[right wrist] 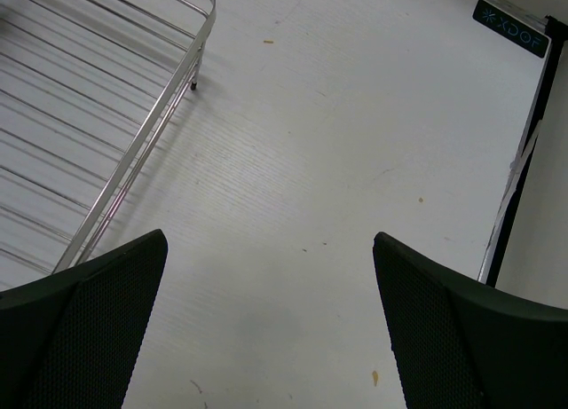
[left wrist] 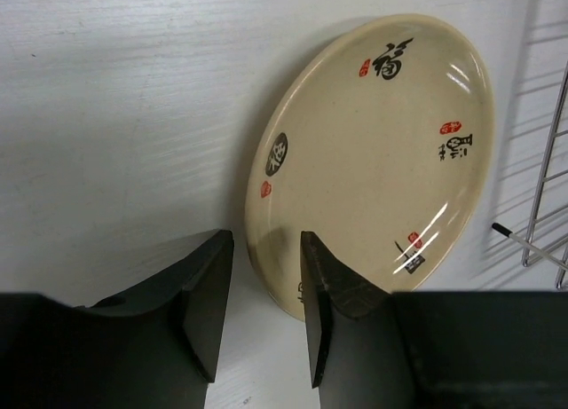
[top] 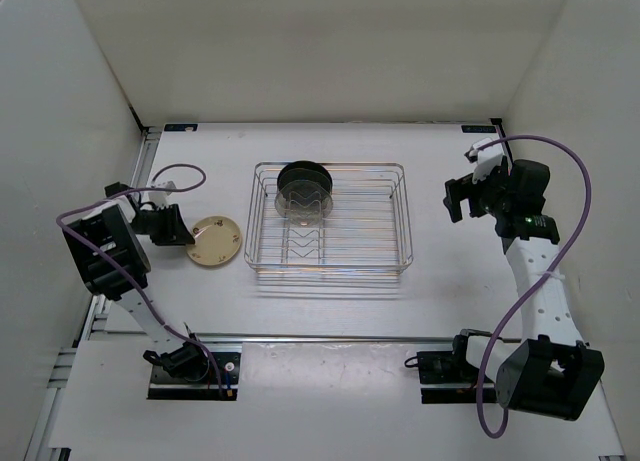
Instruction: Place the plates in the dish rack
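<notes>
Plate (left wrist: 373, 152) cream, black-and-red characters | left hand (left wrist: 264, 254) part-open astride rim | right hand (right wrist: 268, 242) wide, empty

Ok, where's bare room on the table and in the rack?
Bare: table right of the dish rack, under the open right gripper, and the rack's right half. Crowded: its back-left, holding black plate and translucent plate; the table left of it, with cream plate and left gripper.
</notes>
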Robot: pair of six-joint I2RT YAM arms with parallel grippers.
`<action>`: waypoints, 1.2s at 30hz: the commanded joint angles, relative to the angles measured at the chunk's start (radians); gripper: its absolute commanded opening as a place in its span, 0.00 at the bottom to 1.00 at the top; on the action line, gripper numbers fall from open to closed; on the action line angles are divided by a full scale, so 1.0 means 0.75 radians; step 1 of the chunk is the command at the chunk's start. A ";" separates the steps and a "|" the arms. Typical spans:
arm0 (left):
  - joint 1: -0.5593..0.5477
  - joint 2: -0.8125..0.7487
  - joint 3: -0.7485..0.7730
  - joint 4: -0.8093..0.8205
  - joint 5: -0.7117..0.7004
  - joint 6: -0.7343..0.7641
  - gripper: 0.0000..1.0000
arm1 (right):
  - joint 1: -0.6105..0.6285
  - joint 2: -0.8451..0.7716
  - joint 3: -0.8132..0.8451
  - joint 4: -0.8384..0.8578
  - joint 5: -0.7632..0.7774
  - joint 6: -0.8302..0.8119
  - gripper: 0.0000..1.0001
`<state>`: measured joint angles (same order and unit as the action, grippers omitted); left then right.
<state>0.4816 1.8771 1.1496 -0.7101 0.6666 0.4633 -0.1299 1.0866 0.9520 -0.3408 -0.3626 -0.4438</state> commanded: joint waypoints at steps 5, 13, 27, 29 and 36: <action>-0.008 0.023 0.040 -0.086 0.017 0.086 0.37 | -0.005 -0.040 -0.009 0.062 -0.020 0.027 1.00; -0.008 0.050 0.065 -0.102 -0.011 0.098 0.10 | -0.017 -0.040 -0.022 0.074 -0.020 0.040 1.00; 0.006 -0.212 0.234 -0.078 -0.195 0.084 0.10 | -0.017 -0.052 -0.058 0.086 -0.032 0.040 1.00; -0.012 -0.285 0.326 -0.141 -0.258 0.104 0.10 | -0.017 -0.052 -0.058 0.086 -0.032 0.040 1.00; -0.182 -0.441 0.766 -0.235 -0.481 0.210 0.10 | -0.017 -0.052 -0.083 0.099 -0.044 0.040 1.00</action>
<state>0.4110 1.6512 1.6329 -0.8452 0.3855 0.5644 -0.1375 1.0657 0.8978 -0.3058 -0.3733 -0.4255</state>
